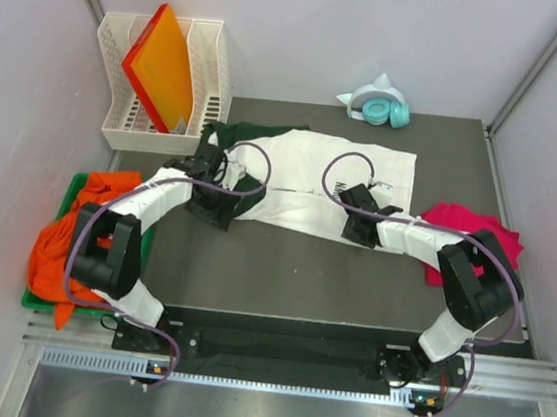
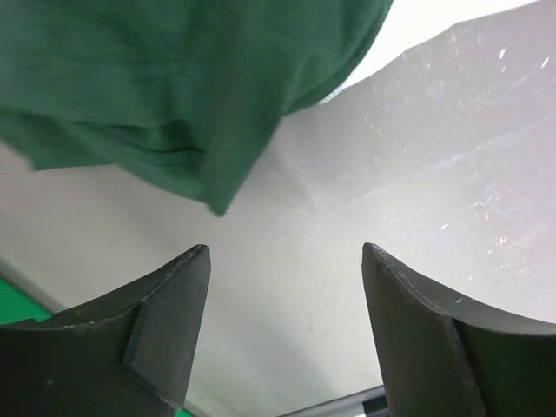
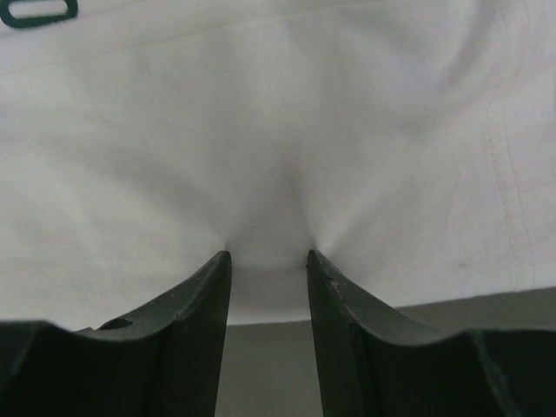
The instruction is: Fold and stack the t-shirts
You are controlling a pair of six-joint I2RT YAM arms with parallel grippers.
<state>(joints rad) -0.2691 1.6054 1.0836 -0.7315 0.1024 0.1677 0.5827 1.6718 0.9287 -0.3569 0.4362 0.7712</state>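
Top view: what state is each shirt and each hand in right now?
white t-shirt: spread out on the table.
pink t-shirt: crumpled at the table's right edge.
orange t-shirt: crumpled in the green bin.
left hand: open, empty, near the green sleeve.
right hand: pinching the white t-shirt's near edge.

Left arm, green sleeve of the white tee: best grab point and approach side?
Pinch the green sleeve at its loose folded corner, the tip nearest the open left gripper. Come in low from the near side, where that corner juts out over the table. The layers bunch there, so one pinch should likely catch them all.
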